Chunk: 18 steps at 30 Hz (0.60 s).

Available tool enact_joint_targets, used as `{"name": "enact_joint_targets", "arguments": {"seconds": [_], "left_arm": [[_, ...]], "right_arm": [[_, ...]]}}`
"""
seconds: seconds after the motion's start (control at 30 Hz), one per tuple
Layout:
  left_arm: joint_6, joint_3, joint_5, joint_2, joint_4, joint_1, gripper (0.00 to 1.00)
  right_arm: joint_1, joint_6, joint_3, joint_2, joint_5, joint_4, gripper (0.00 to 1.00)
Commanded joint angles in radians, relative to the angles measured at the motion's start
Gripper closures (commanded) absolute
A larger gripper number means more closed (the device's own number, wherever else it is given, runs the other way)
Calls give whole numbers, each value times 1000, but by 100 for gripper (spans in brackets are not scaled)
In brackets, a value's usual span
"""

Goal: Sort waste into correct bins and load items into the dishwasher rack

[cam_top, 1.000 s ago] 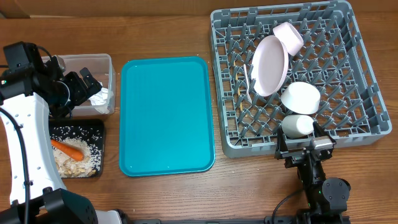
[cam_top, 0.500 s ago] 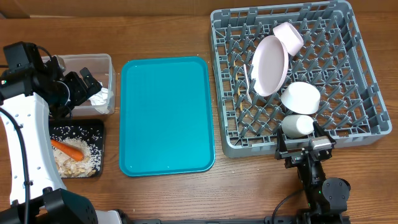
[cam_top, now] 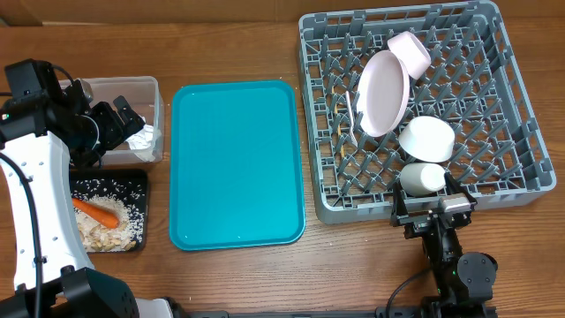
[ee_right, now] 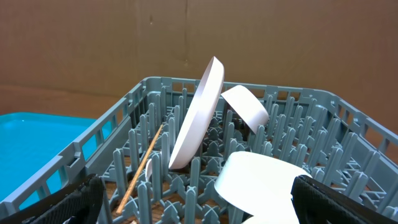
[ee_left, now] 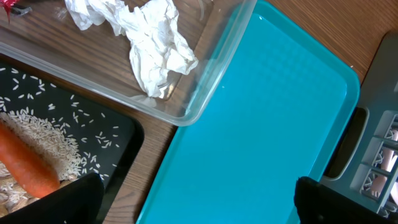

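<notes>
The grey dishwasher rack [cam_top: 521,79] holds an upright white plate [cam_top: 382,93], a pale pink bowl [cam_top: 409,51], a white bowl [cam_top: 426,139], a cup [cam_top: 422,179] and a tan chopstick [ee_right: 143,168]. My right gripper [cam_top: 434,205] sits at the rack's front edge, open and empty, facing the white cup. Crumpled tissue [ee_left: 152,46] lies in the clear tub [cam_top: 132,88]. A carrot [cam_top: 99,212] and rice [ee_left: 37,127] lie in the black tray [cam_top: 141,181]. My left gripper [cam_top: 119,124] hovers over the tub's near corner, open and empty.
A flat teal tray [cam_top: 234,163] with nothing on it lies between the bins and the rack. A bit of red wrapper [ee_left: 9,6] shows in the tub's far end. Bare wooden table runs along the front edge.
</notes>
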Motion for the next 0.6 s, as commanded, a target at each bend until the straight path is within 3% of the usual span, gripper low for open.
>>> {"name": "enact_joint_targets", "arguments": {"seconds": [0.0, 0.3, 0.57], "left_arm": [[-6, 17, 5, -22, 0, -2, 0], [-6, 14, 5, -47, 0, -4, 0], [-6, 14, 4, -263, 0, -104, 0]], "right_arm": [[-5, -3, -11, -12, -6, 2, 0], [-5, -3, -11, -12, -6, 2, 0], [-5, -3, -11, -12, -6, 2, 0]]}}
